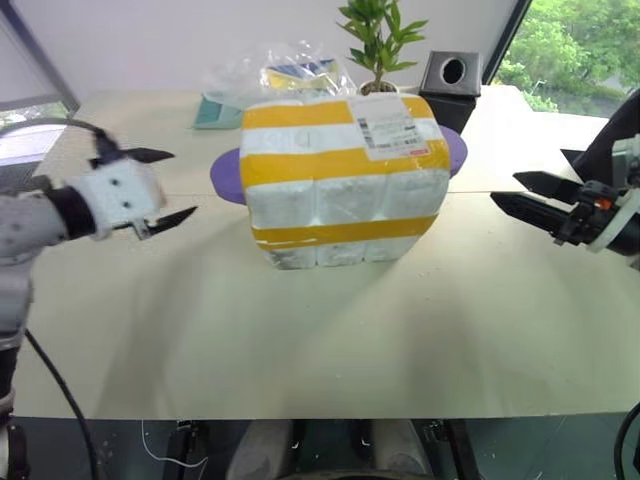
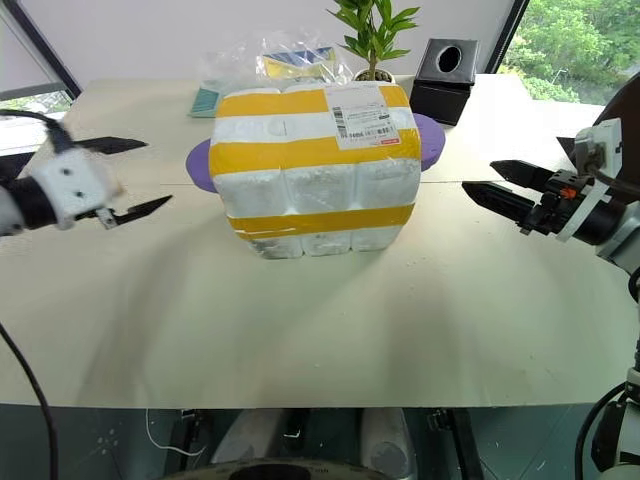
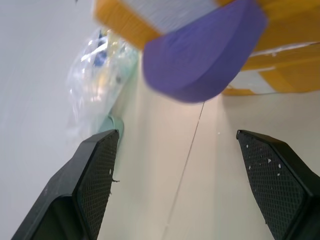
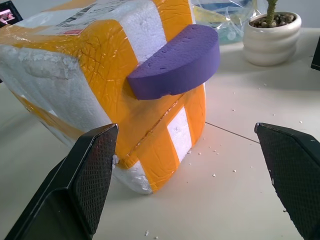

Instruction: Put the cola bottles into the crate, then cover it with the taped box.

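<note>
Left gripper (image 1: 150, 190): fingers spread apart, holding nothing, hanging off to the left of the taped box, apart from it. Its wrist view looks past the purple end cap at the near side.

Right gripper (image 2: 490, 183): jaws wide apart too, empty, pointing in at the box from the right side and not touching it.

Taped box (image 1: 345, 180): sitting in the middle of the table (image 1: 300, 340), mouth-down by the look of it, yellow tape stripes around it, shipping label (image 1: 388, 126) on the upper face, purple end (image 4: 175, 62) sticking out on each side.

Why it sits so: the box looks set down as a cover, with a seam and a tape band low on its body. I judge the crate to be under it, but I cannot pick it out for sure.

Cola bottles: presumably inside; I cannot confirm.

Why the grippers stand as they do: one on each side, level with the purple ends, which look like the handholds for a two-handed carry. Open and clear of the box, they read as let go.

Task stage: my guess is the covering step is done or all but done.

Behind the box: a plastic bag (image 1: 285, 70), a potted plant (image 2: 372, 35) and a black tissue box (image 2: 445, 75), all well clear.
</note>
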`<state>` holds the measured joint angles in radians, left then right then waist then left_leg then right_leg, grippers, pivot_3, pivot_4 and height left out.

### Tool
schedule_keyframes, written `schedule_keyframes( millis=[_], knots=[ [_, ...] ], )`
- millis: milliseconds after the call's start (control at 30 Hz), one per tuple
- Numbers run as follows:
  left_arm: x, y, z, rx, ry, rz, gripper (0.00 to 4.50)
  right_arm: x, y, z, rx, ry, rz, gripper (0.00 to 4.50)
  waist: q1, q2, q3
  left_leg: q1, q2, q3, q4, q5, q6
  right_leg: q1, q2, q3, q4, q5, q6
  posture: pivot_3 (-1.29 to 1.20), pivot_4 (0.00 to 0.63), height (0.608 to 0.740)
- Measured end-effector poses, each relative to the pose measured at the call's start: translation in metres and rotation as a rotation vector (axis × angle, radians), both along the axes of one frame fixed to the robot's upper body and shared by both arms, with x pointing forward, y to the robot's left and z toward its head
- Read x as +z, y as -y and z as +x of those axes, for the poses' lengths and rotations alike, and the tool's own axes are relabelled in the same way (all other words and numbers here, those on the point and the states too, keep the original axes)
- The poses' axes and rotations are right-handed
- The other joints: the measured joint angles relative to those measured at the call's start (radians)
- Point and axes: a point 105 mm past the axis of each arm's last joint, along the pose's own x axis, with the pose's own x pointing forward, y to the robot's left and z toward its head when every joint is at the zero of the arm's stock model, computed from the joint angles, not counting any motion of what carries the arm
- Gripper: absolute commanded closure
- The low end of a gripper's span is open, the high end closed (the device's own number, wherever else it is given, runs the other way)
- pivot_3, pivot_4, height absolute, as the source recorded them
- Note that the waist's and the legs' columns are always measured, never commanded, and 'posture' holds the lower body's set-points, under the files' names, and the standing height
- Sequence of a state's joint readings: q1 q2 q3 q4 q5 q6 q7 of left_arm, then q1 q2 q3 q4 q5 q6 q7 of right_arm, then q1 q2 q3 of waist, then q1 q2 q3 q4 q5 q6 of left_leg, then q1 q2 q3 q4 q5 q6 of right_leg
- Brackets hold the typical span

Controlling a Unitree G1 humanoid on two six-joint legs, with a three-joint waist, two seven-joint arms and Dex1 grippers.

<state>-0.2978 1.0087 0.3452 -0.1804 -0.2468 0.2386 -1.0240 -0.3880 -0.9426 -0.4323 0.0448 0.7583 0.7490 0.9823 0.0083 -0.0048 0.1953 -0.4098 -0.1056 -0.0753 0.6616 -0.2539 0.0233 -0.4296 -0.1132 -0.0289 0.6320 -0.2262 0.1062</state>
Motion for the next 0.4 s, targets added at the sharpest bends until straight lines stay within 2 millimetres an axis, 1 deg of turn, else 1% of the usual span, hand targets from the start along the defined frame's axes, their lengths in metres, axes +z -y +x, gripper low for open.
schedule_keyframes(
  millis=[33,67,133,200,300,400],
  knots=[
    [-0.002,-0.006,-0.002,0.01,-0.061,-0.082,0.57,-0.001,0.001,0.0,-0.002,-0.004,0.001,0.0,0.0,0.0,0.0,0.0,0.0,0.0,0.0,0.0,0.0,0.0,0.0,0.0,0.0,0.0,0.0,0.0,0.15,0.74],
    [-0.004,-0.014,-0.004,0.024,-0.149,-0.201,0.57,-0.002,0.0,0.001,0.001,-0.008,-0.002,0.0,0.0,0.0,0.0,0.0,0.0,0.0,0.0,0.0,0.0,0.0,0.001,0.0,0.0,0.0,0.0,0.0,0.15,0.74],
    [-0.005,-0.024,-0.013,0.007,-0.308,-0.395,0.57,-0.004,-0.002,0.0,0.013,-0.015,-0.008,0.0,-0.002,0.0,0.0,0.0,0.0,0.0,0.0,0.0,0.0,0.0,0.001,0.0,0.001,0.0,0.0,0.0,0.15,0.74],
    [0.003,-0.032,-0.027,-0.039,-0.477,-0.575,0.57,-0.006,-0.006,-0.001,0.044,-0.021,-0.016,0.0,-0.004,0.0,0.0,0.0,0.0,0.0,0.0,0.0,0.0,0.0,0.002,-0.001,0.001,0.0,0.0,0.0,0.15,0.74],
    [0.023,-0.034,-0.039,-0.1,-0.528,-0.674,0.57,-0.005,-0.01,-0.003,0.071,-0.017,-0.022,0.0,-0.002,0.0,0.0,0.0,0.0,0.0,0.001,0.0,0.0,0.001,0.002,-0.001,0.001,0.0,0.0,0.0,0.15,0.74],
    [0.026,-0.032,-0.039,-0.108,-0.54,-0.703,0.57,-0.003,-0.016,-0.003,0.097,-0.012,-0.032,0.0,-0.001,0.001,0.0,0.001,0.0,0.0,0.001,0.0,0.0,0.001,0.001,0.0,0.001,0.0,0.0,0.0,0.15,0.74]
  ],
)
